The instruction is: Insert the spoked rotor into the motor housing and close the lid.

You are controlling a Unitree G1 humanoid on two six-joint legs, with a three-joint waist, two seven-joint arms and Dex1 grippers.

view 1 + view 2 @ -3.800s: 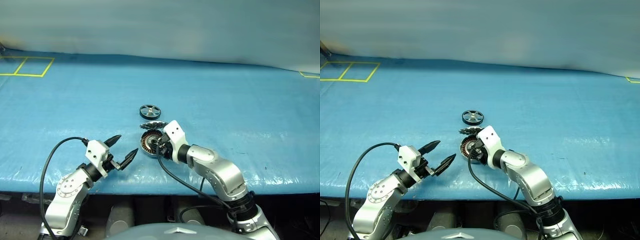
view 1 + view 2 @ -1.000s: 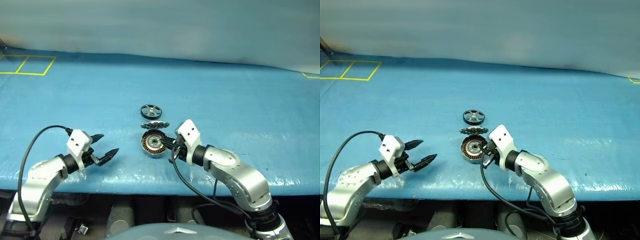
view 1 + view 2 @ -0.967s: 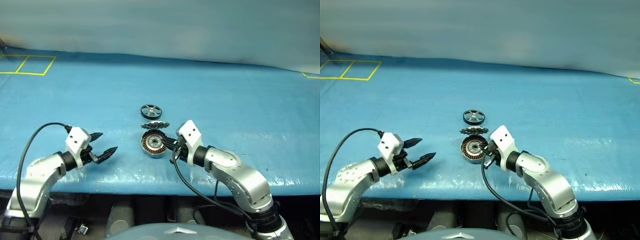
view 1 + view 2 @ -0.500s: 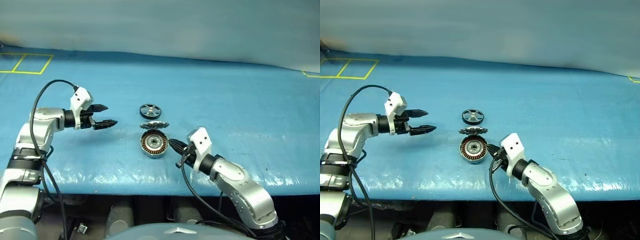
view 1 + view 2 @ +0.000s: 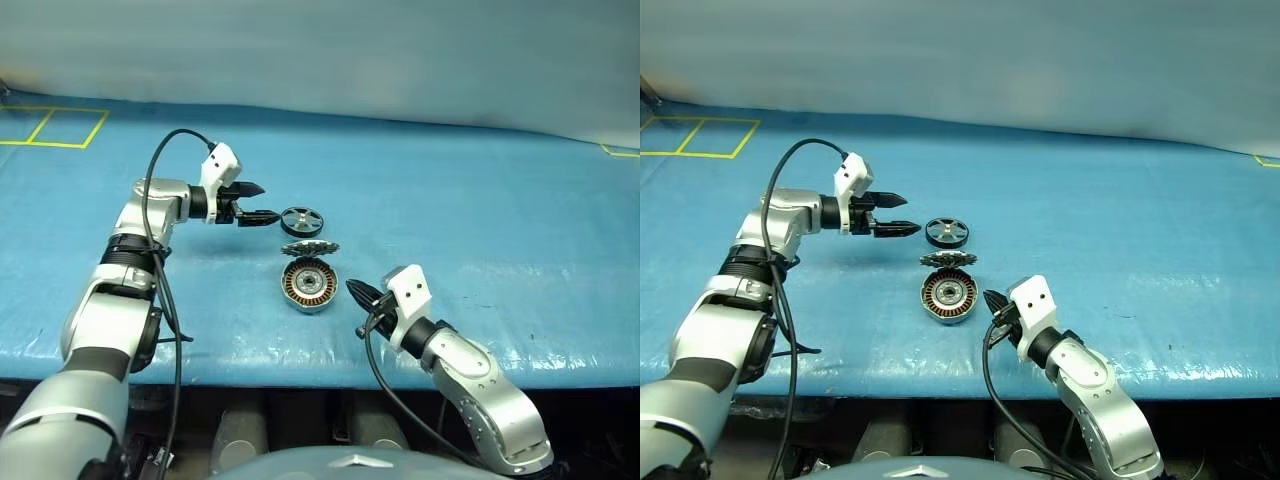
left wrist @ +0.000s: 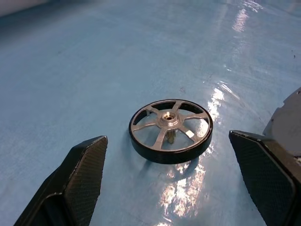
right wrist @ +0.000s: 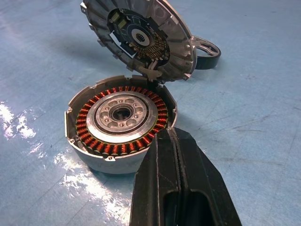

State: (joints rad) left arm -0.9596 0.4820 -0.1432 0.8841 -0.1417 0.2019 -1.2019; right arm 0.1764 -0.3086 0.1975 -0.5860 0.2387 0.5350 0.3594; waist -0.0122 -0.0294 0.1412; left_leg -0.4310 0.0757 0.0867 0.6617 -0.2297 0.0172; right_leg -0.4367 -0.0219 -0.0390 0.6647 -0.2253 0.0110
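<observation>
The spoked rotor (image 5: 301, 220) lies flat on the blue table cover (image 5: 480, 210), out past the other parts toward the far side. In the left wrist view you can see its dark rim, silvery spokes and a short stub at the hub, and nothing is touching it. Just nearer than it the lid (image 5: 309, 249) stands swung up on its hinge, toothed rim showing, its dark inner face tilted over the motor housing (image 5: 309, 285). The housing sits open on the cover, with its ring of copper windings and the central bearing in plain sight.

The left gripper (image 5: 256, 203) hangs just to the left of the rotor, pointing at it, with its two black fingers (image 6: 80, 179) spread wide and nothing between them. In the left wrist view the rotor sits between the fingertips but a little beyond them.

The right gripper (image 5: 357, 292) is just to the right of the housing, on the near side, its fingers pressed together and holding nothing. Its tip comes close to the housing's wall; I can't tell whether it touches.

A yellow taped outline (image 5: 55, 128) marks the far left corner of the cover.
</observation>
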